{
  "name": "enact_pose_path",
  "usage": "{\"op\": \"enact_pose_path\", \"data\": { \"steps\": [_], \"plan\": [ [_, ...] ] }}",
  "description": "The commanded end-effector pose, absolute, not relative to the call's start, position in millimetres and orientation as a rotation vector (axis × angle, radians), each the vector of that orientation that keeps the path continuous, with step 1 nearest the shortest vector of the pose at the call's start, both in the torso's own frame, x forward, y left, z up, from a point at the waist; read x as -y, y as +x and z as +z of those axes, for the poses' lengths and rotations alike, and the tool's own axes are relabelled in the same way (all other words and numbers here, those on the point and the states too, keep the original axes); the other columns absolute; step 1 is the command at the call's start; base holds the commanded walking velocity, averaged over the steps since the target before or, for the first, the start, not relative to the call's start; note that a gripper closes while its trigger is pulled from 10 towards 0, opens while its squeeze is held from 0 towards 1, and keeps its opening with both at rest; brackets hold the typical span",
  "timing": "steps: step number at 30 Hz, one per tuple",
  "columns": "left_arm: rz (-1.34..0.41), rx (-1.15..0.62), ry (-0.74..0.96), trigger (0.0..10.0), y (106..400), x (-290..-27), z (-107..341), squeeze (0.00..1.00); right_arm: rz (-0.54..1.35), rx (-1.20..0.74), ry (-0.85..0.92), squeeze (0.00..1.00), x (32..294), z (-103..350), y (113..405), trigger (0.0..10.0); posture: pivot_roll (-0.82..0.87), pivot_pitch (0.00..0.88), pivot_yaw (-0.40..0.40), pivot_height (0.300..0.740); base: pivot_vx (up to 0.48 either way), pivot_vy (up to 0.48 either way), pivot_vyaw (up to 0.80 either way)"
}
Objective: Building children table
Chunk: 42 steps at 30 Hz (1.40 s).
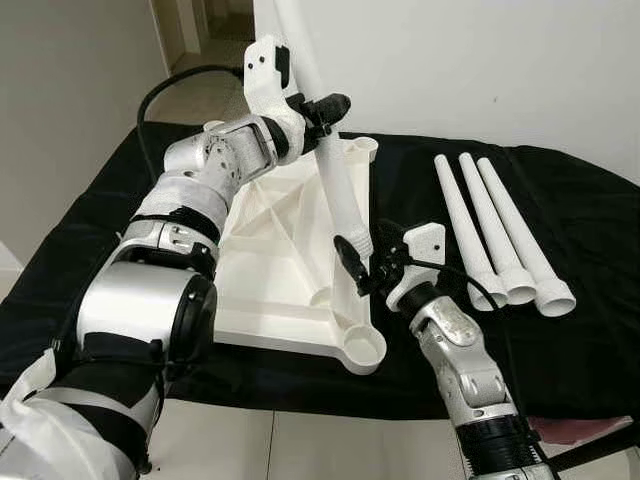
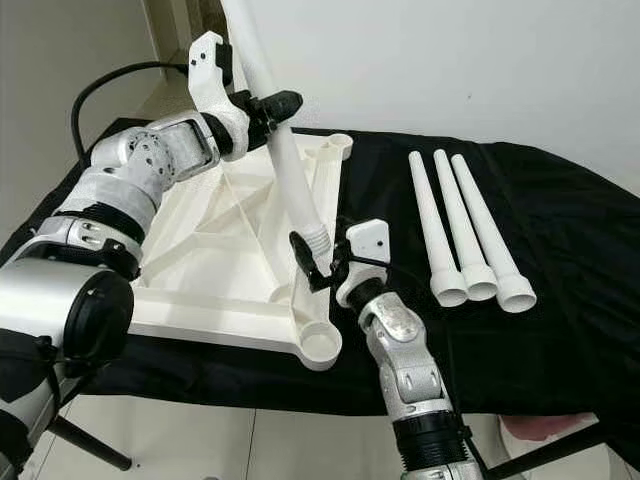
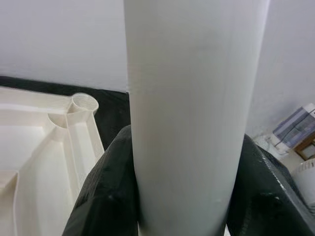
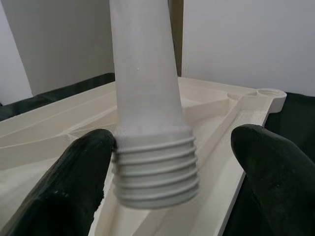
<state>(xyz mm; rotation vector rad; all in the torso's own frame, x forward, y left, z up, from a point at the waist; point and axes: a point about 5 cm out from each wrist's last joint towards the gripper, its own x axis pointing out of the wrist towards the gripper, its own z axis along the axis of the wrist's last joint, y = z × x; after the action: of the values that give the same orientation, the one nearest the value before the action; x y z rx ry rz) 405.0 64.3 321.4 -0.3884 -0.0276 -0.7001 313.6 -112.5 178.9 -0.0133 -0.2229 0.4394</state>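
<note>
Your left gripper point(image 1: 322, 112) is clamped on the shaft of one white table leg point(image 1: 342, 195), held tilted above the upside-down tabletop point(image 1: 275, 260) on the black-covered bench point(image 1: 570, 215). Your right gripper point(image 1: 362, 262) stands wide around the leg's threaded end point(image 4: 155, 169); one finger point(image 4: 81, 172) touches the threads, the other is apart. The threaded end hangs just above the tabletop's right rail, not yet seated. No socket visible holds a leg, including the far corner socket point(image 1: 364, 146). Three spare legs point(image 1: 495, 235) lie side by side beside the tabletop. Judgement: assembly is at its start, with four legs left to screw in.
</note>
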Motion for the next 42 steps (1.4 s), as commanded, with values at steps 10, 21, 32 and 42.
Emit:
{"op": "enact_pose_path", "data": {
  "steps": [10, 21, 32, 42],
  "plan": [
    [-0.895, 0.142, -0.281, 10.0, 382, -28, 320, 0.00, 0.404, 0.171, -0.018, 0.00, 111, 190, 327, 10.0, 0.04, 0.033, -0.001, 0.740, 0.000, 0.000, 0.00],
    [-0.970, 0.200, -0.207, 10.0, 356, 13, 311, 0.00, 0.420, 0.171, -0.105, 0.00, 96, 216, 343, 10.0, 0.04, 0.012, 0.000, 0.740, 0.000, 0.000, 0.00],
    [-0.981, 0.218, -0.178, 10.0, 345, 22, 307, 0.00, 0.386, 0.111, -0.128, 0.00, 96, 220, 347, 9.4, 0.05, 0.015, 0.001, 0.740, 0.000, 0.000, 0.00],
    [-0.994, 0.240, -0.150, 10.0, 342, 25, 310, 0.00, 0.391, 0.091, -0.152, 0.00, 96, 219, 346, 4.4, 0.04, 0.017, 0.004, 0.740, 0.000, 0.000, 0.00]
  ]
}}
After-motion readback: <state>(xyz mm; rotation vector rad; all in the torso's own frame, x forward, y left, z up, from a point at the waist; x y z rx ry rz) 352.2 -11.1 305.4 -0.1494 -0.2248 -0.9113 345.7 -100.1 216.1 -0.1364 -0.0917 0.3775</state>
